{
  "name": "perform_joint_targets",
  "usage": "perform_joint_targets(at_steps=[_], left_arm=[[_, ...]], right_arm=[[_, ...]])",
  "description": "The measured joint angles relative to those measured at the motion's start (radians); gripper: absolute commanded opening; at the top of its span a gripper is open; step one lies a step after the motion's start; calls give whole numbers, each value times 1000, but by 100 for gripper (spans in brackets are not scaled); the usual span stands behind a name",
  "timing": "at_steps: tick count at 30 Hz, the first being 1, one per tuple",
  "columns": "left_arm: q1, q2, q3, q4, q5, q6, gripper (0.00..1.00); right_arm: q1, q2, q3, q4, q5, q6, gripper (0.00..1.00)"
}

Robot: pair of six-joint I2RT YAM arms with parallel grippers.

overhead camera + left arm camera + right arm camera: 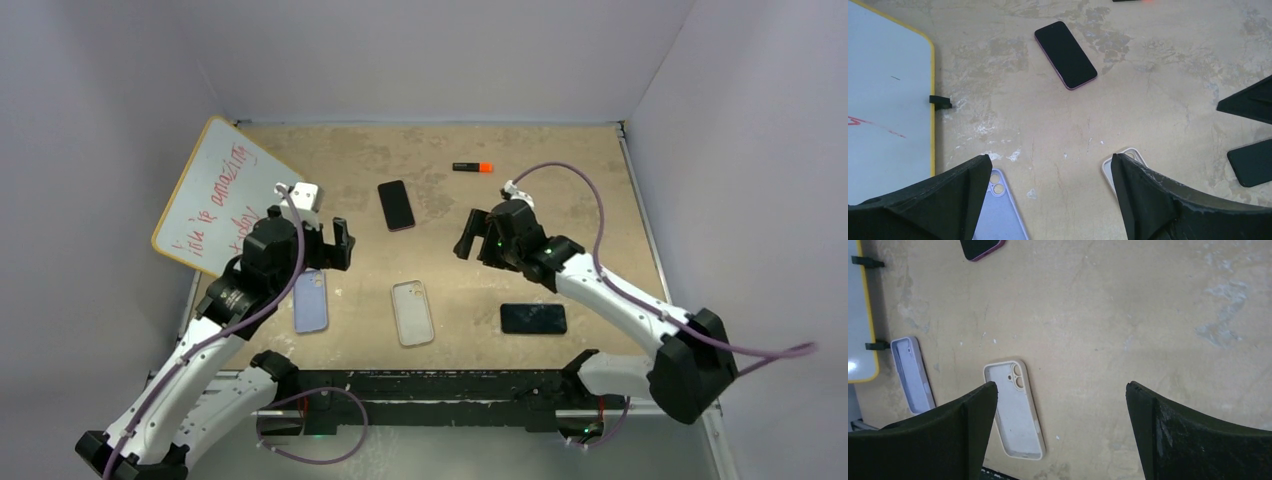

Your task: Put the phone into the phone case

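1. Black fingers (938,200) of the left end effector (1050,162) fill the bottom of the left wrist view. They are spread wide with nothing held between them.
2. Likewise, the right end effector (1062,387) hangs above the desk with its jaws fully apart, pinching nothing.
3. Just under the left end effector lies the lavender case (1000,210), hollow side up and empty. The beige case (1015,407) lies near it toward the middle of the desk, also open side up and empty.
4. Farther out, the pink-edged phone (1066,55) rests flat, screen up, ahead of the left end effector and well apart from both cases.
5. A second, dark phone (533,318) lies flat below the right arm, beside the beige case but not touching it.
6. At the edges, a whiteboard (215,195) leans at the left of the desk and a marker (472,167) lies at the far side. Neither seems to bear on the job.
7. Judged from this layout, the task is at its very start. No phone is grasped, none is seated in a case, and neither end effector touches anything.
8. Everything remains to be done: picking up a phone, carrying it to the matching case, lining it up and pressing it in. Which phone fits which case cannot be told from these views.
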Motion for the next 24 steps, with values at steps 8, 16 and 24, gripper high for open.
perform_joint_targets(at_steps=[8,16,24], left_arm=[[0,-76,0,-15,-66,-2,94],[0,-94,0,-35,-114,-8,93],[0,-98,0,-37,-120,-8,93]], right_arm=[[90,312,162,174,45,-127,99],[173,652,458,280,168,-256,99],[185,893,691,301,276,-346,99]])
